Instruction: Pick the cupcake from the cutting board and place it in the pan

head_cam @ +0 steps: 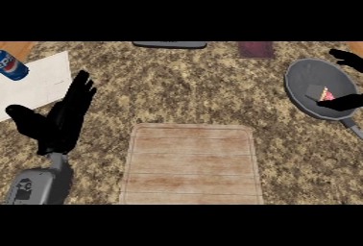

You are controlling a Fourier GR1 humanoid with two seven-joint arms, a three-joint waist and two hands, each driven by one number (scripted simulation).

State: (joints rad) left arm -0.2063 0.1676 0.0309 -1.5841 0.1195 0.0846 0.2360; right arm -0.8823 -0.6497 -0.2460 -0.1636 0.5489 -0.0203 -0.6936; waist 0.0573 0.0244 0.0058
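The cupcake, grey wrapper with pink topping, lies inside the grey pan at the right of the counter. My right hand comes in from the right edge. Its thumb lies over the pan right beside the cupcake, while its fingers are spread far off above the pan's far rim, so the hand is open. The wooden cutting board in the lower middle carries nothing. My left hand rests open at the left, fingers straight and pointing up, well away from the board.
A blue soda can stands at the far left by a white sheet. A dark flat object and a maroon square lie at the counter's far edge. The pan's handle points toward the lower right.
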